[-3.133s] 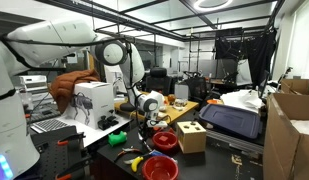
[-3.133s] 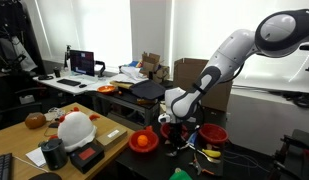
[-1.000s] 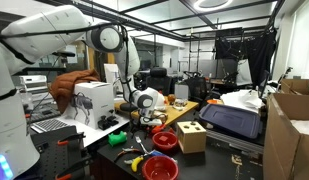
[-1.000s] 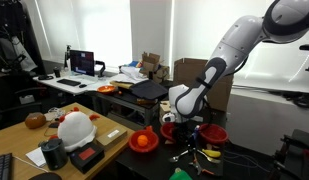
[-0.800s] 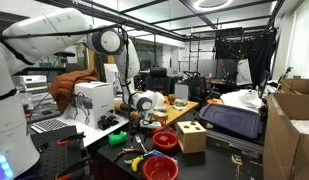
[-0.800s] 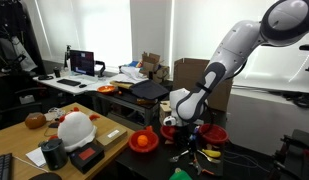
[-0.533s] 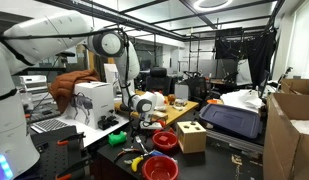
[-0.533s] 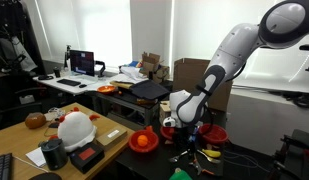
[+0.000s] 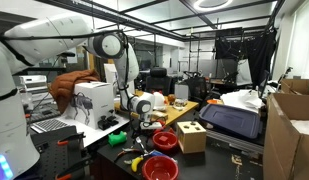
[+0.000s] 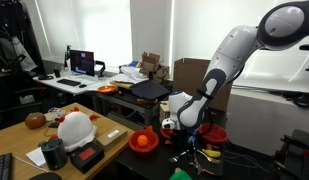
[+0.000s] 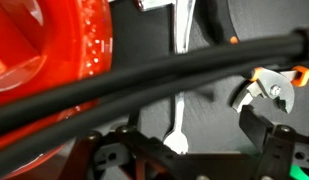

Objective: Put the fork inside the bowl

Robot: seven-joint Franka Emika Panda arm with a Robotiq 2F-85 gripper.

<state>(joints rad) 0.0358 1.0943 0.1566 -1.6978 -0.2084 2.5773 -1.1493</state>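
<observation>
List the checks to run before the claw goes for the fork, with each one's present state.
1. Claw open: ok, the jaws stand wide.
2. Claw empty: ok, nothing is held between the jaws.
3. Fork located: ok, it lies flat on the dark surface, straight ahead in the wrist view.
4. Way down to the fork free: cannot tell, a black cable crosses in front of the fork in the wrist view. Whether it touches the fork is unclear.
5. Neighbours clear of the fork: ok, the pliers lie apart from it.
6. Red bowl within sight: ok, beside the fork. Its inside is only partly visible.
</observation>
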